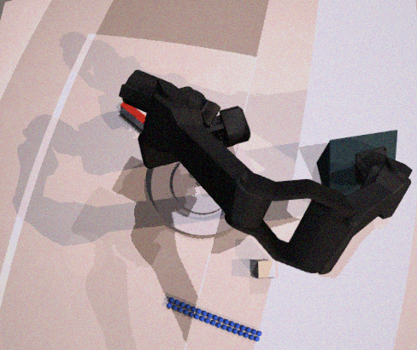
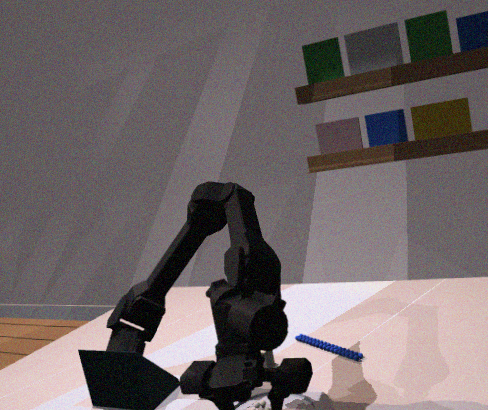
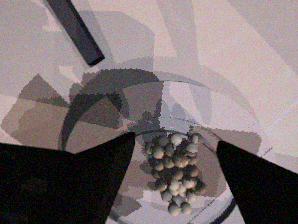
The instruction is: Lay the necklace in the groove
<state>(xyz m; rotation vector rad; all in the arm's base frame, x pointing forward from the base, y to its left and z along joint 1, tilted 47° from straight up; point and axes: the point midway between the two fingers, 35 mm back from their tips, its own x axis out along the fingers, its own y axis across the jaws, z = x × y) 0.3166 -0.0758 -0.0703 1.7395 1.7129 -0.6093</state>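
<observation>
The pearl bead necklace [image 3: 175,167] lies in a tight heap on the round bead board [image 3: 75,107] [image 1: 155,201], toward one side of it rather than spread along the ring groove. My gripper [image 3: 175,141] [image 2: 251,400] is open and hangs low over the board, one finger on each side of the heap. Neither finger touches the beads. In the overhead view my arm covers the heap and the fingers.
A blue bead strand [image 1: 212,319] [image 2: 328,347] lies straight on the table in front of the board. A small cube [image 1: 263,269] sits near the board. A red and grey bar [image 1: 132,113] [image 3: 77,30] lies just beyond the board. A dark teal box [image 1: 351,158] [image 2: 121,377] stands by the arm's base.
</observation>
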